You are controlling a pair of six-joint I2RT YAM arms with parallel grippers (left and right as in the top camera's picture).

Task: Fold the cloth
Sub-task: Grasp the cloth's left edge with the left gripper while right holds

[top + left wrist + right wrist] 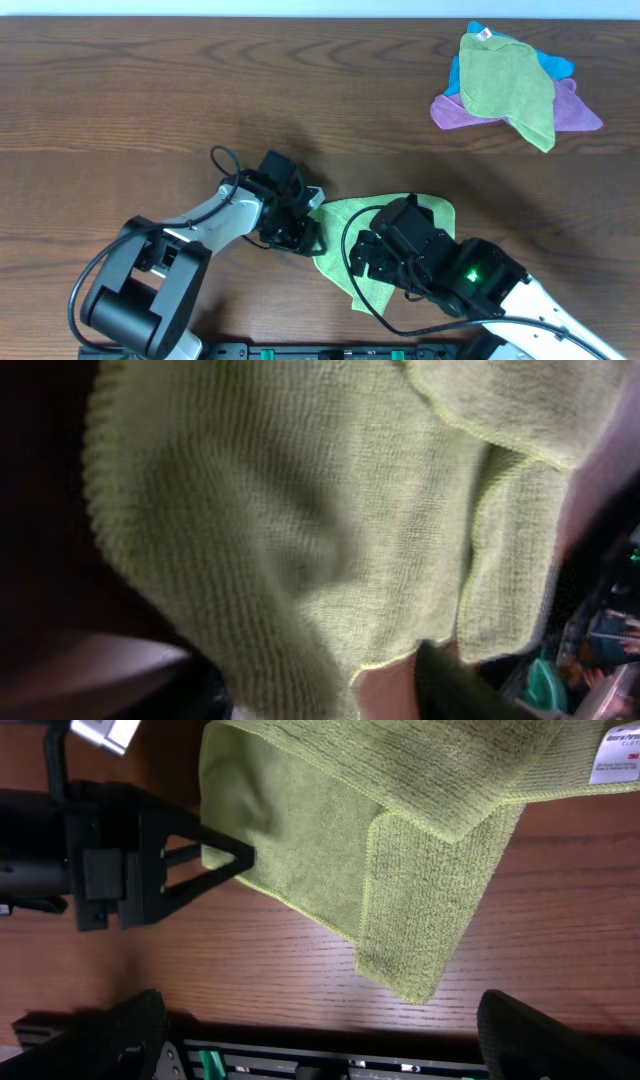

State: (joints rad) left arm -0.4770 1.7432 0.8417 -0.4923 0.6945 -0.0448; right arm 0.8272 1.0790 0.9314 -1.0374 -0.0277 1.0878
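Note:
The lime-green cloth (345,225) lies rumpled and partly doubled over near the table's front edge. It has a white label (615,755) at one corner. My left gripper (312,232) is at the cloth's left edge, its dark triangular finger (225,855) touching the hem. In the left wrist view the cloth (300,510) fills the frame and bulges between the jaws. Only one dark finger (455,685) shows, so the grip is unclear. My right gripper (385,255) hovers over the cloth's right part. It (335,1045) is open, with bare table between its fingers.
A pile of other cloths (510,85), olive-green on top of purple and blue, lies at the far right of the wooden table (150,100). The black front rail (330,1065) runs just below the right gripper.

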